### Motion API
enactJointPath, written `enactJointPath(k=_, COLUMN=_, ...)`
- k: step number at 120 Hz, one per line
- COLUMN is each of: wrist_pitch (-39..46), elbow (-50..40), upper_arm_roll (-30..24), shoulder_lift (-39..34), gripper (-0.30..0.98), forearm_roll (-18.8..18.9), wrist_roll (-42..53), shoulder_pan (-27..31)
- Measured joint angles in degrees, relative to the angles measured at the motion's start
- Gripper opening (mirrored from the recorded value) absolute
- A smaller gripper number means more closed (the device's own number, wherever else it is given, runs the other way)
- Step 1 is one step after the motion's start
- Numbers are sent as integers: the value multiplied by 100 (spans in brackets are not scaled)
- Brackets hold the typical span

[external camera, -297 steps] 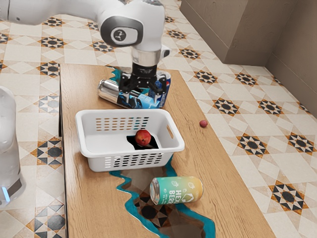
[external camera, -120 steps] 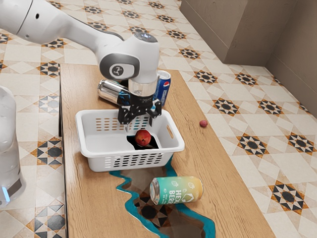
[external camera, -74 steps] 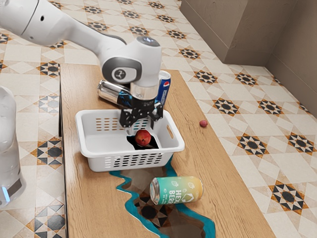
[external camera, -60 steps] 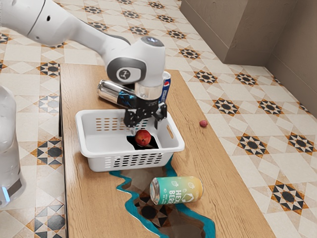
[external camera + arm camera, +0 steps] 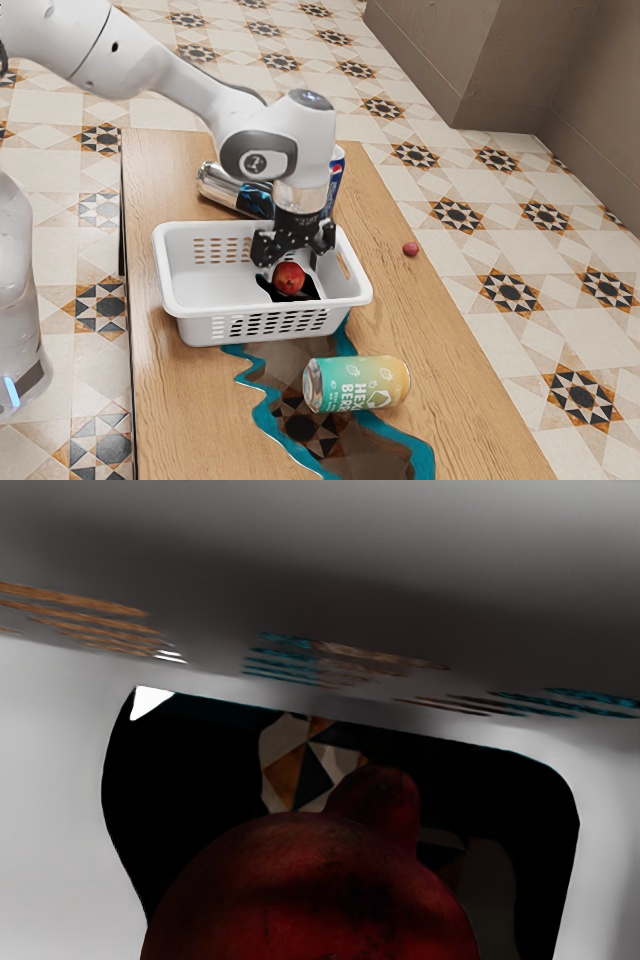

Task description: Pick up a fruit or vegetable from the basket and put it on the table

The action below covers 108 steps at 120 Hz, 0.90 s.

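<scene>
The exterior view looks down from well back, the arm (image 5: 165, 80) entering at ten o'clock; the wrist view peers closely into the basket (image 5: 196, 326). Both share its red fruit (image 5: 288, 277).

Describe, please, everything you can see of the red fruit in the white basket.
The red fruit is round, deep red with darker mottling, and has a short, blunt stub like a pomegranate's crown. Its visible skin looks whole. It lies inside the white basket, at the dark area of the basket's bottom. My open fingers are close above it; whether they touch it, I cannot tell.
</scene>
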Motion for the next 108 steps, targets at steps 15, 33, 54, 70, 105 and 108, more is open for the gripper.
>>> enactJointPath(k=15, wrist_pitch=38, elbow=-3, upper_arm_roll=0, shoulder_lift=56, gripper=69, forearm_roll=-3, wrist_roll=-1, shoulder_pan=0)
enactJointPath(k=33, wrist_pitch=84, elbow=-6, upper_arm_roll=1, shoulder_lift=116, gripper=69, forearm_roll=-5, wrist_roll=4, shoulder_pan=0)
enactJointPath(k=54, wrist_pitch=151, elbow=-36, upper_arm_roll=8, shoulder_lift=220, gripper=69, forearm_roll=-7, wrist_roll=15, shoulder_pan=8)
enactJointPath(k=70, wrist_pitch=205, elbow=-38, upper_arm_roll=13, shoulder_lift=300, gripper=68, forearm_roll=-12, wrist_roll=15, shoulder_pan=11)
enactJointPath(k=105, wrist_pitch=178, elbow=-69, upper_arm_roll=137, shoulder_lift=282, gripper=34, forearm_roll=-48, wrist_roll=135, shoulder_pan=9)
enactJointPath(k=108, wrist_pitch=174, elbow=-73, upper_arm_roll=139, shoulder_lift=274, gripper=34, forearm_roll=-52, wrist_roll=145, shoulder_pan=9)
